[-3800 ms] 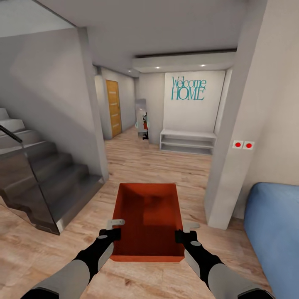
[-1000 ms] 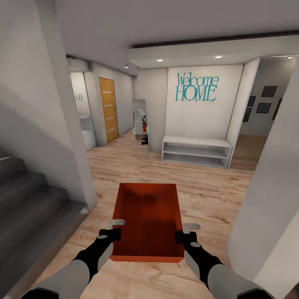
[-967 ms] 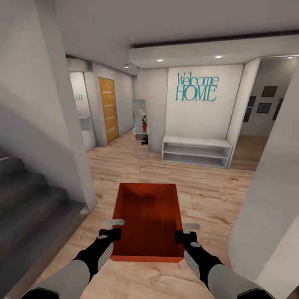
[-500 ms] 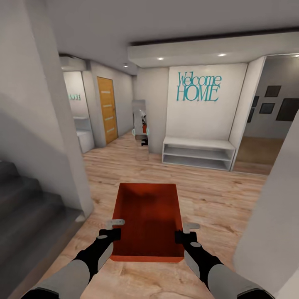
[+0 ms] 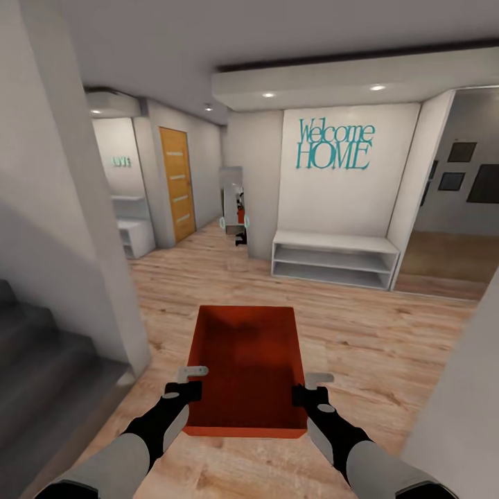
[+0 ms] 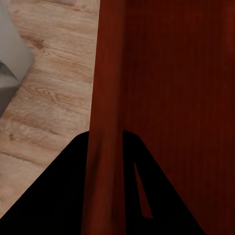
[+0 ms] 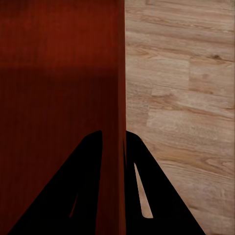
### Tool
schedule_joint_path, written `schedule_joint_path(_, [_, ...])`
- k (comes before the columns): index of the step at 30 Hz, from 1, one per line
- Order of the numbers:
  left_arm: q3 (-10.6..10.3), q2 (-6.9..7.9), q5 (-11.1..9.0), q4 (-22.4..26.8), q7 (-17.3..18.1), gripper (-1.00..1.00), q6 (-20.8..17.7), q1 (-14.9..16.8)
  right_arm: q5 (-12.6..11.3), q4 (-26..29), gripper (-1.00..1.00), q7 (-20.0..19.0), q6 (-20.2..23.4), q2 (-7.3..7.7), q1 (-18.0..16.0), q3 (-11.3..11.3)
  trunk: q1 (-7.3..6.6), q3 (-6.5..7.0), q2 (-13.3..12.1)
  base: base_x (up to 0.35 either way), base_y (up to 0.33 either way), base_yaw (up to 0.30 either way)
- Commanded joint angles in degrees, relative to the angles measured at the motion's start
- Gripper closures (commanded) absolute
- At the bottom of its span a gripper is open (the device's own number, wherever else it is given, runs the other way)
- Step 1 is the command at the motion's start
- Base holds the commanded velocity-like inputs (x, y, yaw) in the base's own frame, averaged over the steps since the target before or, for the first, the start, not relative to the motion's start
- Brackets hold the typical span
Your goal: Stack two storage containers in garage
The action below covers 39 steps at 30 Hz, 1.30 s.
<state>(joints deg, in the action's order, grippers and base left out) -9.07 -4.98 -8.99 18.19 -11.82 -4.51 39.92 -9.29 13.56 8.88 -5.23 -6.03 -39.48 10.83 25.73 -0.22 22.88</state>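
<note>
I carry one orange-red storage container (image 5: 246, 367) in front of me, above the light wood plank flooring, and it looks empty inside. My left gripper (image 5: 193, 380) is shut on its left wall, seen close up as the container wall (image 6: 105, 122) between the dark fingers. On the opposite side my right gripper (image 5: 310, 385) is shut on the right wall (image 7: 121, 98). I see light wood planks under me, not dark grey concrete.
Ahead stands a white low shelf bench (image 5: 335, 258) under a teal "Welcome HOME" sign (image 5: 334, 145). A wood-plank door (image 5: 175, 184) is at the back left, past a grey wall corner (image 5: 104, 277). Dark stairs (image 5: 41, 353) lie at the left, a pale wall (image 5: 461, 402) at the right.
The whole view has shifted as I roll forward: the stairs and left wall slide out to the left, the right-hand opening widens. Container and both grippers keep the same hold.
</note>
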Motion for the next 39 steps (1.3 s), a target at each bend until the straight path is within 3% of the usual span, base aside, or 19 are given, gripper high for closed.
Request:
schedule_joint_path(1, [1.6, 0.06, -0.06, 0.26, -0.49, 1.0, -0.32, 0.08, -0.64, -0.64, 1.0, -0.01, -0.39, 0.06, 0.01, 0.78, 0.05, -0.01, 0.04, 0.322, 0.0, 0.0])
schedule_joint_path(39, [1.6, 0.06, -0.06, 0.26, -0.49, 1.0, -0.33, 0.08, -0.55, -0.64, 1.0, -0.06, -0.39, 0.14, 0.01, 0.86, 0.05, -0.01, 0.04, 0.323, 0.0, 0.0])
